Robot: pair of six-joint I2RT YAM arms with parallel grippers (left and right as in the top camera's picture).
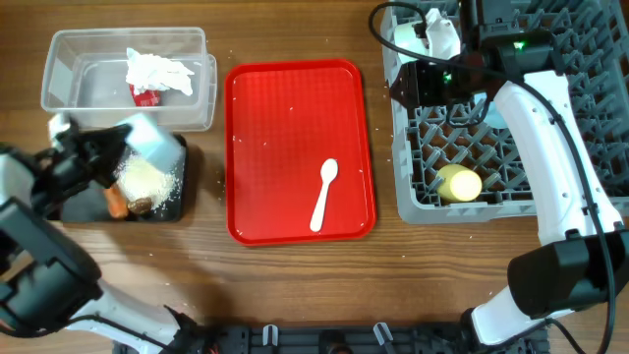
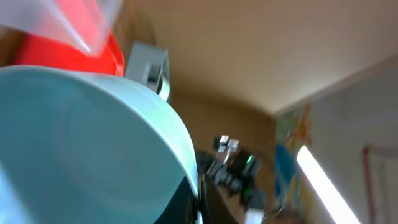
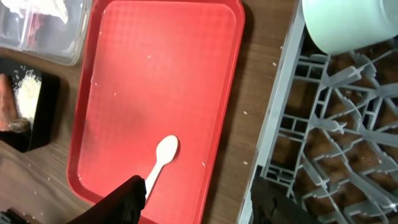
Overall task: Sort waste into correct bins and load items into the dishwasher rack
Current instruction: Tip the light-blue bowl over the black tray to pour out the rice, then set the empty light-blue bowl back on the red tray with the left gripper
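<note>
My left gripper [image 1: 120, 149] is shut on the rim of a light blue bowl [image 1: 152, 138] and holds it tilted over the black tray [image 1: 179, 208]. The bowl [image 2: 81, 149] fills the lower left of the left wrist view. The tray holds white rice [image 1: 147, 179], an orange carrot [image 1: 116, 202] and a brown scrap [image 1: 141, 206]. The clear tub [image 1: 59, 59] holds a white tissue [image 1: 157, 71] and a red wrapper [image 1: 147, 96]. My right gripper [image 3: 202, 202] is open and empty over the gap between the red tray and the rack [image 1: 609, 147]. The white spoon [image 1: 324, 194] lies on the red tray. A yellow cup [image 1: 459, 183] and a pale green bowl [image 3: 348, 25] are in the rack.
The red serving tray [image 1: 295, 108] lies between the bins and the rack, with the spoon [image 3: 160, 158] near its front. The right arm reaches across the rack. Loose rice grains dot the wooden table around the trays.
</note>
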